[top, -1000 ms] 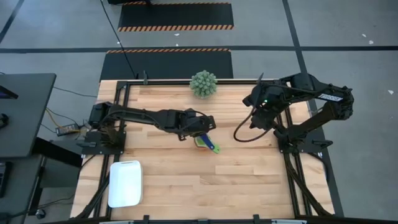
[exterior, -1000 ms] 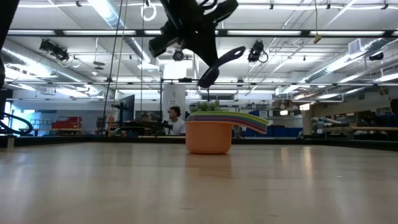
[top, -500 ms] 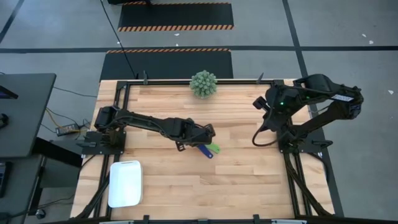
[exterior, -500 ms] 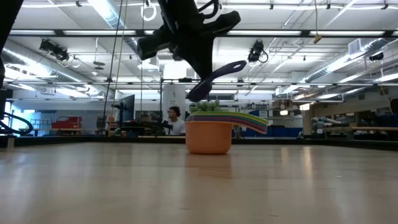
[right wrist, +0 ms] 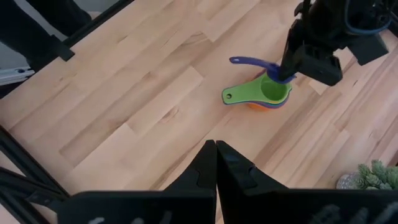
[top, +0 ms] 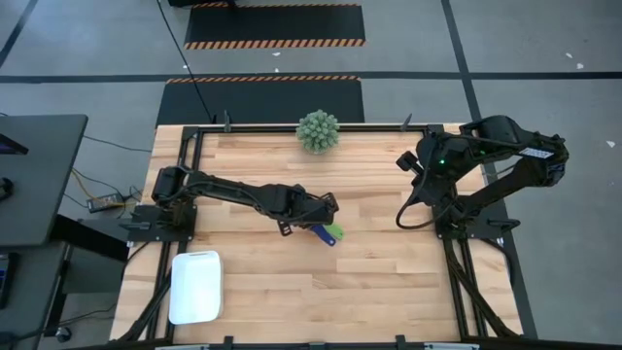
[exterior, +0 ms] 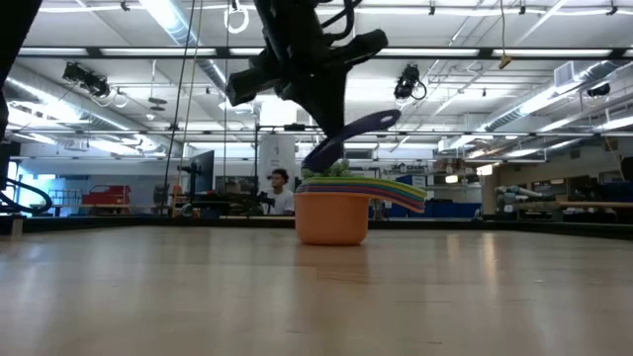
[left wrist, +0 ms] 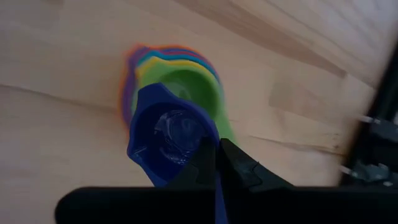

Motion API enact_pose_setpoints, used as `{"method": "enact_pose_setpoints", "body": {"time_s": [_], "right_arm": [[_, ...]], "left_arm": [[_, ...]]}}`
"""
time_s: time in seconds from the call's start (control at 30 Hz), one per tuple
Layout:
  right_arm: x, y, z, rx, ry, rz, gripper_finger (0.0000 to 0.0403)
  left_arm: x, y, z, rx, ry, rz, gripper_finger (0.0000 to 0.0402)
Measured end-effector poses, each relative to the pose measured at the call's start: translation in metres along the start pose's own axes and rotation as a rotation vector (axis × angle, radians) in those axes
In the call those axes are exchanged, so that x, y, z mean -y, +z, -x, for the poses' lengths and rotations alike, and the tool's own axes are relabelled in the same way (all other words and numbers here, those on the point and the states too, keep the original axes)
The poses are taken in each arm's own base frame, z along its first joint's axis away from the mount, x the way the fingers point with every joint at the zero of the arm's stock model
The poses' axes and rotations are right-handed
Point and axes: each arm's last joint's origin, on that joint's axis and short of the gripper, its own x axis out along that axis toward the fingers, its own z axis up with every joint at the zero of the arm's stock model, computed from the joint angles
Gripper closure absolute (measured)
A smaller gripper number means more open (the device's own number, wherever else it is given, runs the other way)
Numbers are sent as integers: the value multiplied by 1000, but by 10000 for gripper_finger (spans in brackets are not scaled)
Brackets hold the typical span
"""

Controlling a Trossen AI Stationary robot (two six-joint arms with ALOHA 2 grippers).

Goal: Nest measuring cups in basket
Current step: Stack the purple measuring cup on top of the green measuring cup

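A nested stack of measuring cups point(exterior: 331, 218), orange outermost and green point(left wrist: 205, 93) innermost, stands on its base at mid-table. My left gripper point(left wrist: 217, 152) is shut on a dark blue cup point(left wrist: 168, 134) and holds it right over the stack. Whether the blue cup touches the green one does not show. My right gripper point(right wrist: 216, 149) is shut on nothing, raised near the table's right edge. The white basket point(top: 195, 286) lies at the near left corner with nothing in it. My left gripper pinches the dark blue cup's handle point(left wrist: 219, 186) between its two fingers, close to where it joins the bowl. The fingers slant down from the table's left. The cup sits tilted, bowl point(exterior: 321, 155) low over the stack and handle end point(exterior: 381, 119) rising.
A spiky green ball plant point(top: 318, 130) stands at the middle of the far edge. A black frame point(top: 194, 175) runs along the table's left and right sides. Bare wood lies between the stack and the basket.
My left gripper has sunk and shifted a little toward the near edge, rolling its wrist. That brought the blue cup from above the stack's far side to low over it. My right arm has drawn back toward the table's right edge, then kept still.
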Motion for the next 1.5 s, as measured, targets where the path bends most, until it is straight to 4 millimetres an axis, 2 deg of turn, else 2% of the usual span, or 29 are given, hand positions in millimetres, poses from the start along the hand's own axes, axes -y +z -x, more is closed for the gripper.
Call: {"method": "enact_pose_setpoints", "body": {"time_s": [0.27, 0.63, 0.93, 1.2, 1.5], "right_arm": [[0, 0, 0, 0, 0, 0, 400], [-1, -1, 0, -8, 6, -2, 400], [-1, -1, 0, -8, 6, -2, 400], [-1, -1, 0, -8, 6, -2, 400], [-1, -1, 0, -8, 6, -2, 400]], "left_arm": [[-1, 2, -7, 7, 16, -8, 394], [1, 1, -12, -4, 5, -7, 363], [1, 1, -12, -2, 4, -27, 363], [2, 2, -12, -1, 4, -57, 381], [2, 2, -12, -21, 13, -73, 339]]}}
